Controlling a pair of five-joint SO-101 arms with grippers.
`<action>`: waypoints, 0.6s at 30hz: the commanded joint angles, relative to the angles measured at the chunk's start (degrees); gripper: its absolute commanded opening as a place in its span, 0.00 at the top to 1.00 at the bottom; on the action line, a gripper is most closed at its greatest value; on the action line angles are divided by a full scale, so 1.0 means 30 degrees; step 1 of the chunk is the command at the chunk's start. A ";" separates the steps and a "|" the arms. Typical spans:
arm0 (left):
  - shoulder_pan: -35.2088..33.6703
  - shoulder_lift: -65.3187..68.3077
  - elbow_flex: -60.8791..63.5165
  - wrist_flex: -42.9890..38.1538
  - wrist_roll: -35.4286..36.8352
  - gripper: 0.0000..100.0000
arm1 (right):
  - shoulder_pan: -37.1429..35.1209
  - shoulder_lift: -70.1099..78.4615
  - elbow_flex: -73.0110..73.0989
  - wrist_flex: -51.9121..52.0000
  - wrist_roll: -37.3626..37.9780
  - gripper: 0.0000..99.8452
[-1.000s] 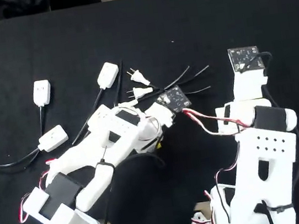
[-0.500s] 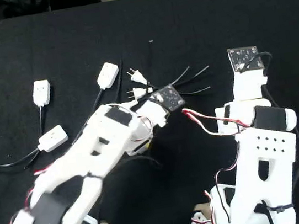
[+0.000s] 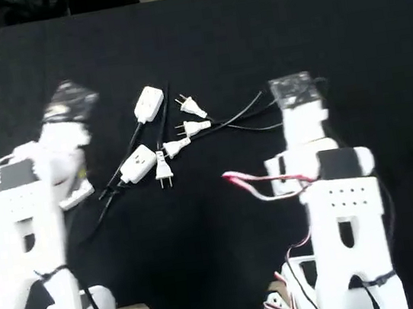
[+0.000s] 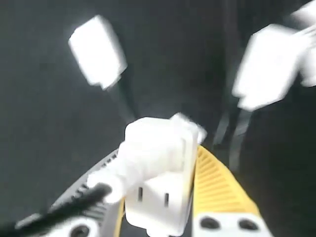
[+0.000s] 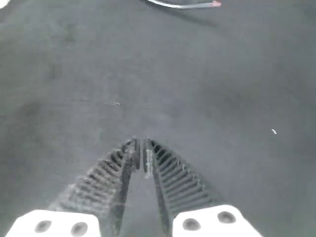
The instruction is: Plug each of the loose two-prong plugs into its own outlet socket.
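Note:
My left gripper (image 4: 160, 153) is shut on a white outlet socket (image 4: 158, 197), which sits between the grey and yellow fingers with its two slots facing the camera. Two more sockets (image 4: 96, 52) (image 4: 269, 66) lie on the black cloth beyond it. From above, the left arm (image 3: 21, 203) stands at the far left. Sockets (image 3: 148, 103) (image 3: 137, 164) and several loose two-prong plugs (image 3: 191, 107) (image 3: 191, 128) (image 3: 162, 168) lie at the centre. My right gripper (image 5: 140, 148) is shut on nothing over bare cloth, and its arm (image 3: 339, 197) is at the right.
Black cables (image 3: 246, 110) run from the plugs toward the right arm. A corner of another socket (image 3: 83, 193) pokes out beside the left arm. A red-tipped wire (image 5: 197, 5) lies ahead of the right gripper. The black cloth (image 3: 198, 40) covers the table.
The left arm has swung fast from the middle, beside the plugs, to the far left, uncovering plugs and a socket. The right arm has shifted slightly left.

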 commanded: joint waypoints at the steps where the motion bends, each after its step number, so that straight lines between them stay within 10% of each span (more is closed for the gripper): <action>1: -0.2740 0.0352 0.0689 -0.3956 -0.0850 0.97 | -0.1465 0.0073 0.0190 -0.0850 -0.0176 0.98; 6: -0.4322 0.3751 -0.0513 -0.7707 -0.0821 0.97 | -0.1582 0.0073 0.0249 -0.0850 -0.0176 0.98; 18: -0.4615 1.7846 -1.7392 -0.1377 0.0264 0.97 | -0.1582 0.0103 0.0454 -0.0967 -0.0176 0.98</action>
